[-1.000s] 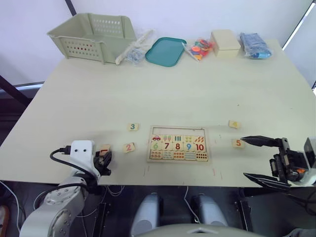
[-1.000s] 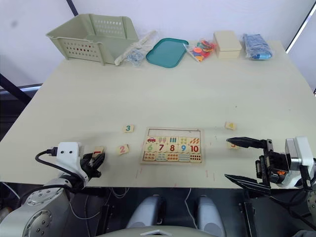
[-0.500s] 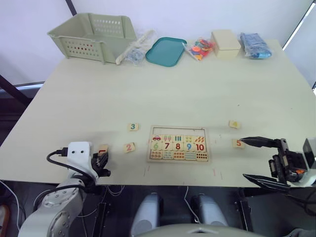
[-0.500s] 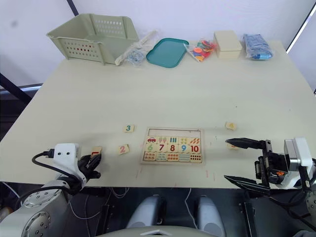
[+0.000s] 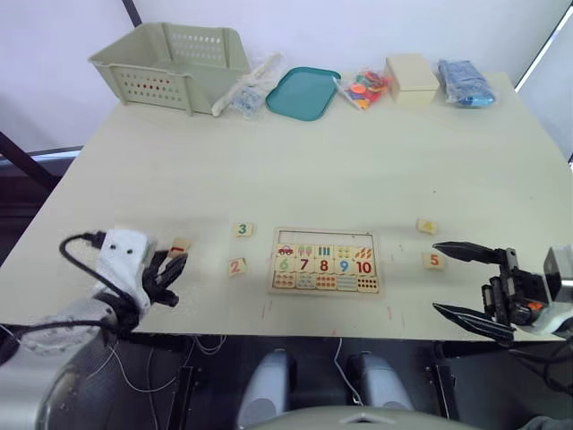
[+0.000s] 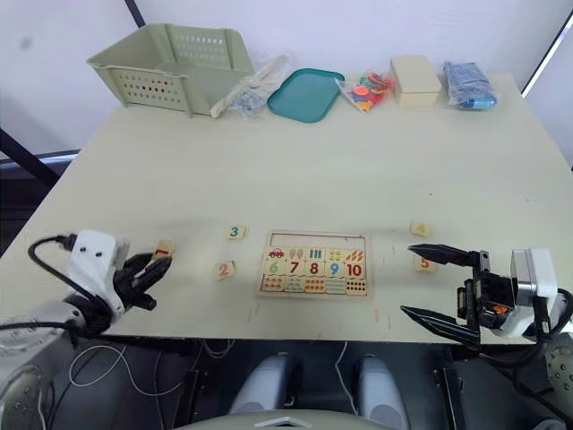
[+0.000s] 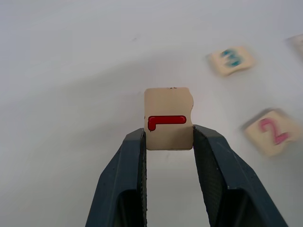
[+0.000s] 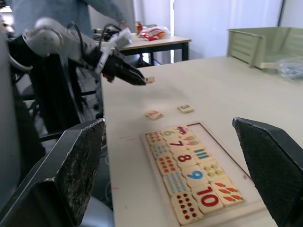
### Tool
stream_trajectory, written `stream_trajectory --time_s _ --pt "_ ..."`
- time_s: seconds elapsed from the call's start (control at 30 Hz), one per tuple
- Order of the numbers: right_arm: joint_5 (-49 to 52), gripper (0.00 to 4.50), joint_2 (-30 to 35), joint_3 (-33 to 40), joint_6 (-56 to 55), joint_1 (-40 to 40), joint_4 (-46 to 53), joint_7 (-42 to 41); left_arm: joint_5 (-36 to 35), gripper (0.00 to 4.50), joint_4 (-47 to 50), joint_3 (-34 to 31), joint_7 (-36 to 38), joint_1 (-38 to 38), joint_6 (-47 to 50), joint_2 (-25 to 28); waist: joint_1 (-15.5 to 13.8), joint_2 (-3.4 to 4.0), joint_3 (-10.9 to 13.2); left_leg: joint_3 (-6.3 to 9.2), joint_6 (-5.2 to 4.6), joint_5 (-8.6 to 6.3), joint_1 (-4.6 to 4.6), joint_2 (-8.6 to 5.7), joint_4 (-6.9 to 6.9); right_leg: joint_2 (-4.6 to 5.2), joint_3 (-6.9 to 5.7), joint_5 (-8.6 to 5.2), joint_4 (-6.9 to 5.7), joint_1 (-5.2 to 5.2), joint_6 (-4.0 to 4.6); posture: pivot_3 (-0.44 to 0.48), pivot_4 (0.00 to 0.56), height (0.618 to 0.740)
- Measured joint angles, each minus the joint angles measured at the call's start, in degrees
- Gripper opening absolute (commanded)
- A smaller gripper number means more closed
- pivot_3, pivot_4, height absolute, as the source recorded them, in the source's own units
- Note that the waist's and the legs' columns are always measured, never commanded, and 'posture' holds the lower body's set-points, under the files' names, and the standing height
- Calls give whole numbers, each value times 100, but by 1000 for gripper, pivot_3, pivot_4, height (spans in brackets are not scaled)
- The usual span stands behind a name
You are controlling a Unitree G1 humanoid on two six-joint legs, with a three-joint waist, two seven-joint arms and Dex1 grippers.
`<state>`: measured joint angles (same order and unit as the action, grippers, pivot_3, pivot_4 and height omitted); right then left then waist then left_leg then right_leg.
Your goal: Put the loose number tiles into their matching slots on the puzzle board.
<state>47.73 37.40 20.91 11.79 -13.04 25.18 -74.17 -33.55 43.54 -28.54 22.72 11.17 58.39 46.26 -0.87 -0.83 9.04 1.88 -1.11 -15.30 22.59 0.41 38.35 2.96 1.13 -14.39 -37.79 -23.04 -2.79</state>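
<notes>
Left of the flat pale-wood puzzle board (image 5: 324,262), the left end effector (image 7: 168,142) is gripping the small pale-wood tile with a red 1 (image 7: 168,118) above the bench (image 5: 304,161). Next it seemingly needs carrying to the board's leftmost empty top slot (image 6: 278,241). Right of the board, the right end effector (image 5: 466,281) is hanging wide open near the tile with a red 5 (image 5: 433,261).

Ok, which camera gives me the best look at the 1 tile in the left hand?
The left wrist view: the 1 tile sits large between the left hand's fingers, red digit readable. The eye views show it small at the fingertips; the right wrist view shows it far off.
</notes>
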Motion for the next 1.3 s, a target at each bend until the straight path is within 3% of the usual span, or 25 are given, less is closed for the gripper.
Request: stream_trajectory --time_s 0.1,0.17,0.3,0.53,0.73,0.87,1.07,1.3 --pt "-75 4500 -126 29 -93 -40 140 243 -39 926 -207 248 419 -489 -2 582 12 6 3 -6 0 0 -1 -2 -2 0 5 3 2 0 -5 0 150 740" --pt "-248 4500 -274 39 -216 -29 243 563 -50 926 -613 962 1066 -1177 -146 1108 14 5 7 -6 0 0 3 -9 -1 -7 5 6 2 -4 -12 0 150 740" --pt "-468 4500 -115 66 -245 -55 404 792 54 926 -1310 2024 2275 -2260 -780 1593 17 9 13 -9 0 0 5 -10 -2 -10 8 10 2 -7 -19 0 150 740" --pt "-466 4500 304 234 -250 -291 459 640 956 926 -2833 4093 4398 -4755 -1739 1678 4 6 23 -36 -1 1 15 -14 2 -17 3 10 3 -7 -22 0 150 740" --pt "-182 4500 425 673 -76 -887 784 594 1945 926 -3808 5185 5624 -5790 -2581 1342 38 0 29 -38 -2 1 16 -10 5 -23 9 9 0 -8 -24 0 150 740" --pt "-83 4500 315 893 -85 -1265 1121 685 2674 926 -4412 5866 6225 -6596 -2754 849 18 -6 32 -35 -2 1 19 -10 11 -23 7 8 -1 -7 -27 0 150 740" --pt "-102 4500 196 881 -96 -1354 1261 879 3385 926 -5120 6309 6574 -7128 -2903 284 30 -7 33 -33 -2 1 19 -10 11 -23 7 7 -5 -9 -27 0 150 740" --pt "-203 4500 77 716 -116 -1243 1261 1047 3848 926 -5639 6359 6620 -7162 -3160 -153 33 -8 34 -17 -2 1 21 -9 14 -22 7 8 -7 -10 -27 0 150 740"
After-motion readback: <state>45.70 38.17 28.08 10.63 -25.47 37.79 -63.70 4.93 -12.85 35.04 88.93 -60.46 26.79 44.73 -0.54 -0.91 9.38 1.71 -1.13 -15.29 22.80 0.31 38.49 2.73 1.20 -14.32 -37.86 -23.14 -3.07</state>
